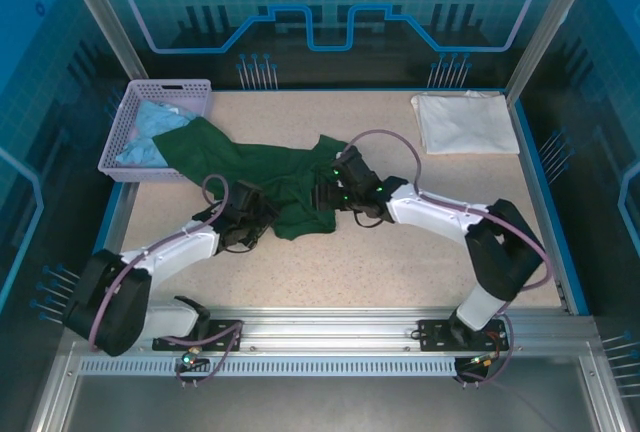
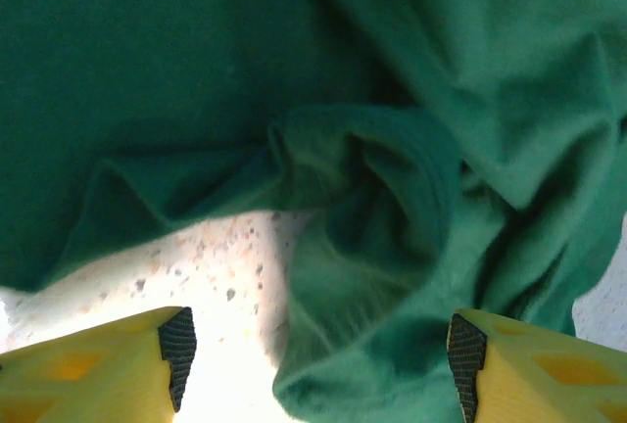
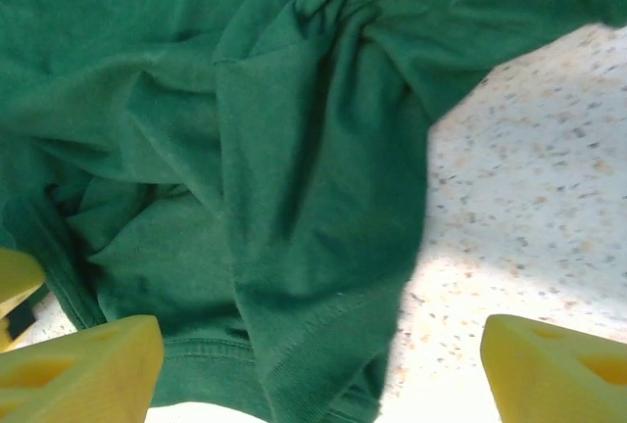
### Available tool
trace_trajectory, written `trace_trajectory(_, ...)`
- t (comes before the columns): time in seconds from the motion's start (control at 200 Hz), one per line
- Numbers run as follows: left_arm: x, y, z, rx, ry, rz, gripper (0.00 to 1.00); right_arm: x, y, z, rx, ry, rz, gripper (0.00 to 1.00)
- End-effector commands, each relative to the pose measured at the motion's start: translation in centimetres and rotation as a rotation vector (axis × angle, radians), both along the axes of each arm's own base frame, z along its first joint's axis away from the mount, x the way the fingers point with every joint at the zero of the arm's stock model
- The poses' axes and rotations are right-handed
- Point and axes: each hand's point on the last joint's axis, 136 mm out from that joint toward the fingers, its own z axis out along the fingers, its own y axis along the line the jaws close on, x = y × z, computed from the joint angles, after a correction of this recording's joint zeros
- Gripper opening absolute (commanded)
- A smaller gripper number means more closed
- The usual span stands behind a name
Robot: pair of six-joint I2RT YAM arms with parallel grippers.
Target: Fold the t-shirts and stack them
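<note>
While both grippers sit low over the green shirt [image 1: 275, 167], neither has a grip on it. Nearest, the left gripper [image 2: 321, 354] has its jaws standing apart, straddling a bunched fold at the shirt's near edge, with bare table [image 1: 400, 272] showing beside it; no cloth is pinched. Just beyond and to the right, the right gripper [image 3: 323, 364] is likewise spread wide over a hemmed edge, with nothing clamped between its jaws.

The green shirt lies crumpled across the middle of the table. One end reaches the basket [image 1: 115, 157] at the far left, where a pale blue cloth [image 1: 150, 132] lies. At the far right corner the white shirt [image 1: 465, 122] lies folded flat, so that one looks done.

The step in hand seems to be taking hold of the green shirt to spread it out before folding. Next, each gripper likely needs to close on an edge or corner rather than a thick bunch. The two would then draw apart to flatten the cloth.
</note>
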Motion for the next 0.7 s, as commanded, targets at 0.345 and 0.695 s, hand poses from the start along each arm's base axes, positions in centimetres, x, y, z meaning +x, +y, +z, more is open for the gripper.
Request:
trace_trajectory(0.345, 2.7, -1.4, 0.6, -0.055, -0.081, -0.028, 0.07, -0.7, 1.9, -5.0, -0.128, 0.248, -0.001, 0.56)
trace_trajectory(0.695, 3.7, 0.6, 9.4, 0.076, -0.312, -0.068, 0.00, 0.9, 0.3, -2.4, 0.001, 0.254, -0.047, 0.00)
